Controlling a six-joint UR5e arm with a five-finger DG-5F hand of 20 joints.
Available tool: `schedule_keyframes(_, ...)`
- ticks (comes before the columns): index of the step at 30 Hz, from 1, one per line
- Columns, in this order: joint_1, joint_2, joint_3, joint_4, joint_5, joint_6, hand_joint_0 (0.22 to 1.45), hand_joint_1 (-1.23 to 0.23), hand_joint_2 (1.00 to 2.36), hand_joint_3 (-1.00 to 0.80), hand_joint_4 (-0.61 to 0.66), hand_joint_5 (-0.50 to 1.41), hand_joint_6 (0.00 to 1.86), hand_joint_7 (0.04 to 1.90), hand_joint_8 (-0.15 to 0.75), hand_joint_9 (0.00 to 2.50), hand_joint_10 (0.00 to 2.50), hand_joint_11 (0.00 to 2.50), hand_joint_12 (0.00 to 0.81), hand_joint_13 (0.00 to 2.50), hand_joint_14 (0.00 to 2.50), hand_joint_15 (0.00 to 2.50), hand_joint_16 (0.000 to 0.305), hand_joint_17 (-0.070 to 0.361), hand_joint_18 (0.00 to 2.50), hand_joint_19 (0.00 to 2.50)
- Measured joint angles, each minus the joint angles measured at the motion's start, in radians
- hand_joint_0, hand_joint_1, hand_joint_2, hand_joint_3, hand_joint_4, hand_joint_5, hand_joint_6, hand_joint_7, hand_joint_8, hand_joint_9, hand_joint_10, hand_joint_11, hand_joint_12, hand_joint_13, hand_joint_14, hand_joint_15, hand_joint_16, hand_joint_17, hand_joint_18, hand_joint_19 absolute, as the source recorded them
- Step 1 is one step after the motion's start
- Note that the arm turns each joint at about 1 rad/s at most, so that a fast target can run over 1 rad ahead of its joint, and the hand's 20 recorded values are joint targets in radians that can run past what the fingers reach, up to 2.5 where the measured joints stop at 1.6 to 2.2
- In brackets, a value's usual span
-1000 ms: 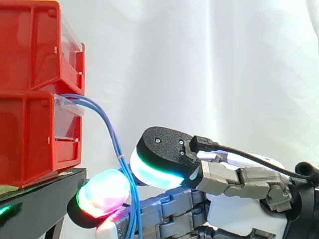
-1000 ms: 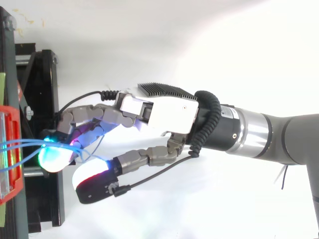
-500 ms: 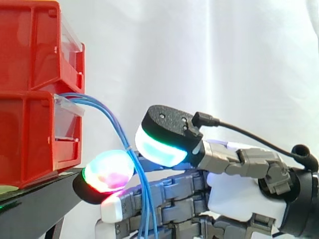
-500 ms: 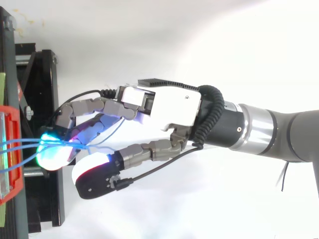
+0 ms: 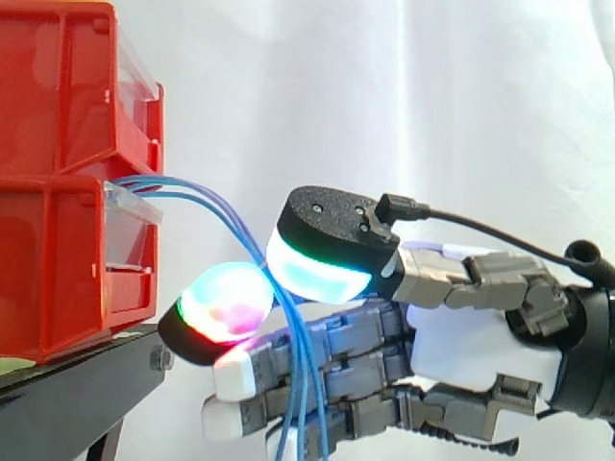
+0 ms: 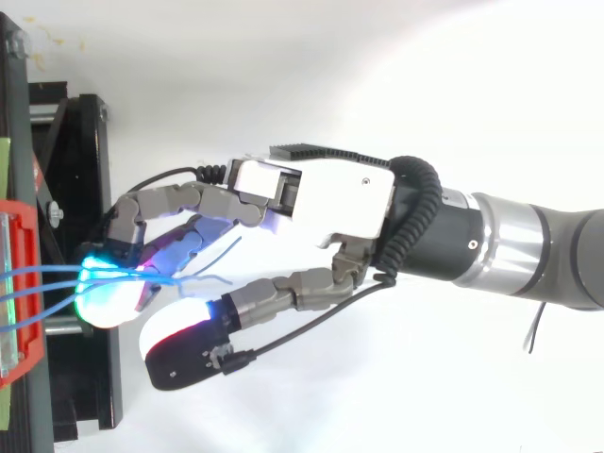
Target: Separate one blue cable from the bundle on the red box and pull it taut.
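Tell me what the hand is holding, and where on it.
Cannot be told. The blue cables bunch together at the hand, a short way out from the red bin, but no firm grip shows.

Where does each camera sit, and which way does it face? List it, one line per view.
Side view: beside the work, looking level at the red bins on the black stand; the hand comes in from the right.
Top view: overhead, looking down; the hand and arm reach left toward the stand.
Shared: the hand, still open around the blue cables leaving the lower bin.
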State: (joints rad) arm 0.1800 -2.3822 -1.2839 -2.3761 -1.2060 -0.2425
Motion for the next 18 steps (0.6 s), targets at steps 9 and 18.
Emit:
schedule_keyframes(9, -0.003, 0.038, 0.000, -0.082, -0.001, 0.001, 0.57, -0.61, 1.01, -0.42, 0.27, -0.06, 0.50, 1.24, 0.332, 0.82, 0.01, 0.32, 0.346, 0.76, 0.01, 0.34, 0.041, 0.093, 0.82, 0.47)
schedule_keyframes(18, -0.004, 0.060, 0.000, -0.160, 0.000, 0.002, 0.58, -0.46, 1.01, -0.39, 0.33, -0.07, 0.50, 1.07, 0.328, 0.83, 0.01, 0.31, 0.350, 0.75, 0.01, 0.35, 0.042, 0.095, 0.80, 0.50)
